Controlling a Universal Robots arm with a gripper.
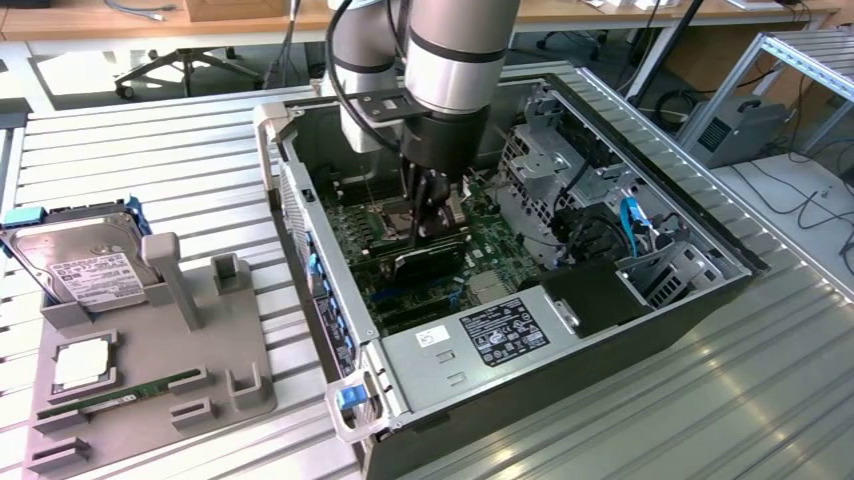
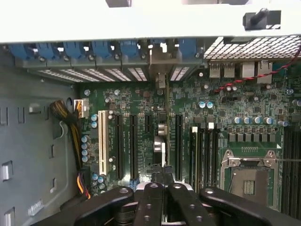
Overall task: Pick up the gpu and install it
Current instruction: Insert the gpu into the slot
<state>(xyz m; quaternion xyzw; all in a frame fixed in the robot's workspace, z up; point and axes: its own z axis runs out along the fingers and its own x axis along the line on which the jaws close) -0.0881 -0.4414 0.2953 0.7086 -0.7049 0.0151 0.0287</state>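
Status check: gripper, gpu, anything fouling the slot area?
Gripper shut on the gpu, down inside the PC case. Card edge-on over the motherboard slots, bracket end toward the rear slot covers. Nothing seen blocking.

A ribbed metal bench [image 1: 174,150] spans the frame in the exterior view. On it, at the centre and right, lies an open black computer case [image 1: 641,330] on its side. At the lower left sits a grey holder tray [image 1: 200,350], carrying a silver hard drive [image 1: 80,265] with a white label, a square chip [image 1: 87,362] and a narrow green memory stick [image 1: 114,397].
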